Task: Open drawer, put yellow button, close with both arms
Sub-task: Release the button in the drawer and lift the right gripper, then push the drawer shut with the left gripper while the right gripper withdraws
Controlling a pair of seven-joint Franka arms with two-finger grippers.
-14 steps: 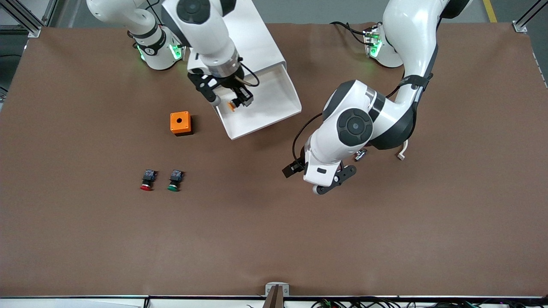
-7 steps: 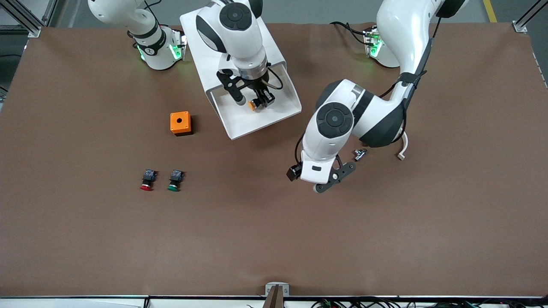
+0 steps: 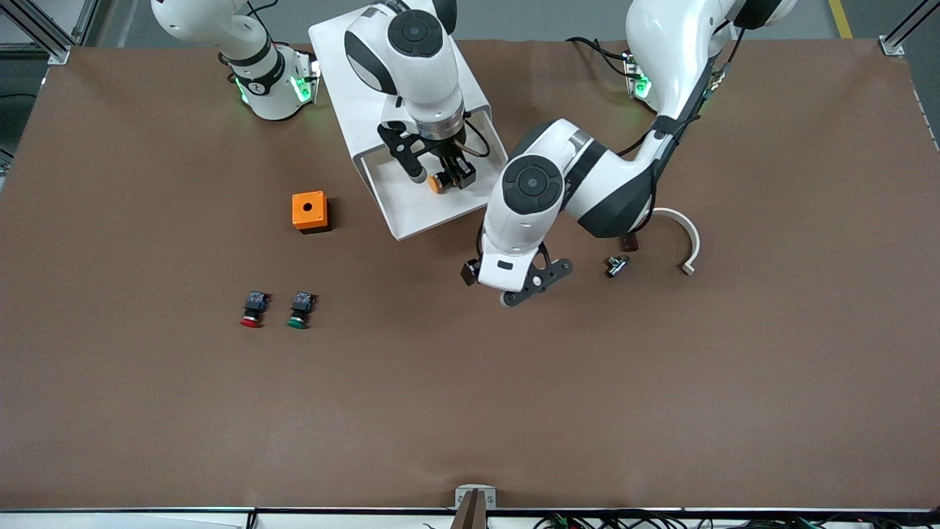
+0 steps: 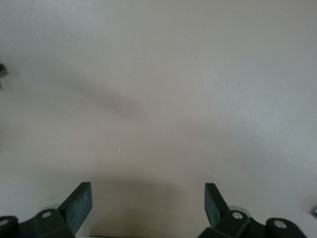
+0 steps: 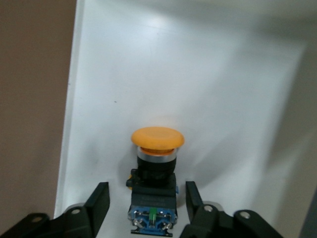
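Right gripper [image 3: 439,178] is down inside the open drawer [image 3: 411,209], and its jaws have just parted: in the right wrist view the fingers [image 5: 99,203] stand either side of the yellow button [image 5: 156,163] with a visible gap on both sides, so it's no longer pinched. A second ago the button was still clamped and carried in over the drawer's edge; half a second ago it was low over the tray floor. Now it sits on the white floor, cap pointing away from the wrist, roughly mid-tray and clear of the side walls. Judgement: the put step is effectively done, release is partway, and the right arm needs to back straight up without dragging the button. Left gripper [image 3: 525,286] hangs wide open with nothing in it over bare brown table [image 3: 661,404]; it has swung in toward the drawer's front corner over the last second, which looks like staging for the two-arm close. Drawer is still pulled fully out of the white cabinet [image 3: 345,51]. Red button [image 3: 251,309], green button [image 3: 299,311] and the orange box [image 3: 309,211] are untouched, nearer the front camera at the right arm's end. Risk: left arm crowding the drawer front before the right one is out.
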